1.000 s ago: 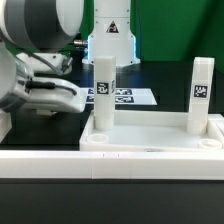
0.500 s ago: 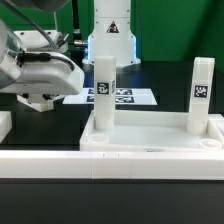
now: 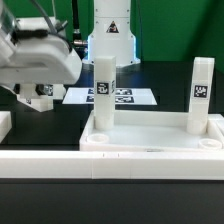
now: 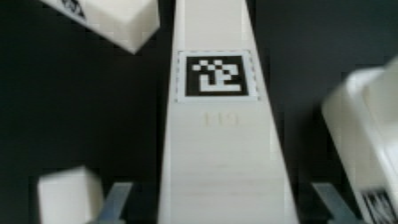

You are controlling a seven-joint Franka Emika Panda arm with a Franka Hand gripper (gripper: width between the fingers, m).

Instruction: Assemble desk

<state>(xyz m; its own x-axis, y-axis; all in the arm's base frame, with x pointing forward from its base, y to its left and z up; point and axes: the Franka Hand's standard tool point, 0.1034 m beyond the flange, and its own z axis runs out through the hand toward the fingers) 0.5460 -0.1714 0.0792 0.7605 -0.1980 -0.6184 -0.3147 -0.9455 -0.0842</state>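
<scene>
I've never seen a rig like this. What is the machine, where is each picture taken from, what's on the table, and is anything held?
The machine is one robot arm with two-finger jaws. One picture comes from a camera standing off the arm; the other from a camera on its wrist, looking along the jaws. On the black table lies a white rimmed tabletop with two legs standing upright at its corners. Behind it lies the flat marker board, part of the rig, not the desk. In the wrist view a third tagged leg sits between the jaws, apparently gripped.
</scene>
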